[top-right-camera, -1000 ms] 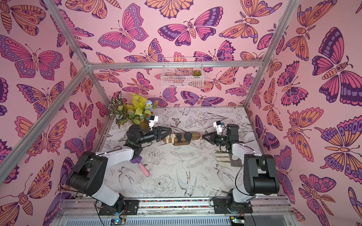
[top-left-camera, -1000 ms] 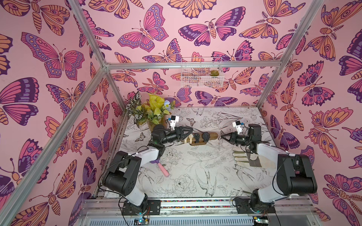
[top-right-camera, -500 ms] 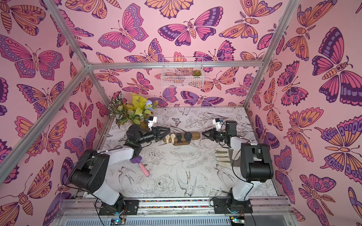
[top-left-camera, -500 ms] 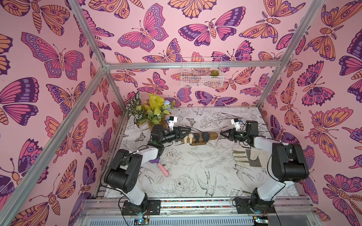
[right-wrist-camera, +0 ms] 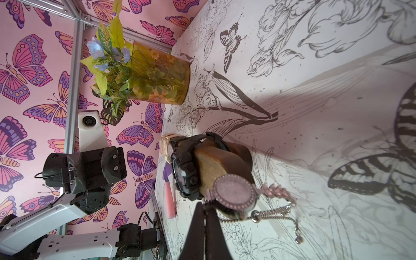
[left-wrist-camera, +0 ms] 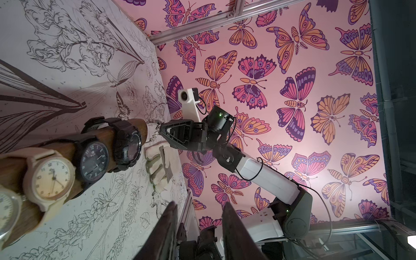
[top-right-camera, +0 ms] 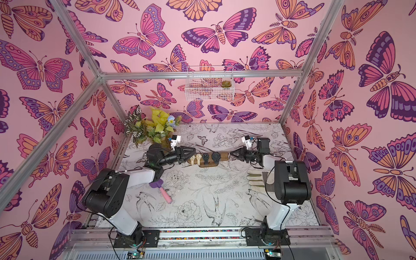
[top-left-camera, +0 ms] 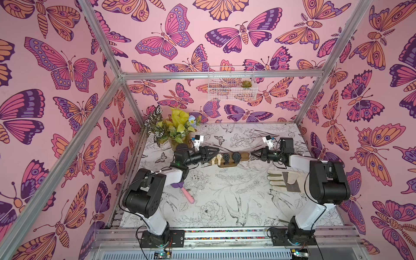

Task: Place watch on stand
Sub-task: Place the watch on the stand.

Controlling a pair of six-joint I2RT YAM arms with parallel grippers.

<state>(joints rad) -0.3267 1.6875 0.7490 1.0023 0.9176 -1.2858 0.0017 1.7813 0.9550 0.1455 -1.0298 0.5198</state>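
The stand point(top-left-camera: 244, 157) is a brown wooden bar on a flat base, and several beige and black watches are strapped round it point(top-right-camera: 224, 155) point(left-wrist-camera: 105, 136) point(right-wrist-camera: 209, 162). My right gripper point(top-left-camera: 252, 154) point(top-right-camera: 230, 154) point(right-wrist-camera: 206, 203) is shut on the chain strap of a pink round watch point(right-wrist-camera: 234, 193) point(top-left-camera: 249, 155). It holds the watch face against the bar's right end, with the chain loop dangling beside. My left gripper point(top-left-camera: 217, 151) point(top-right-camera: 195, 151) point(left-wrist-camera: 199, 207) hovers open at the bar's left end with nothing between its fingers.
A pot of yellow flowers point(top-left-camera: 177, 132) stands at the back left, close behind the left arm. A work glove point(top-left-camera: 283, 181) lies at the right. A purple tool with a pink handle point(top-left-camera: 186, 194) lies under the left arm. A wire basket point(top-left-camera: 231, 87) hangs on the back wall.
My right gripper has carried the pink watch leftward up to the bar's right end, and has come down a little. The left gripper has barely moved.
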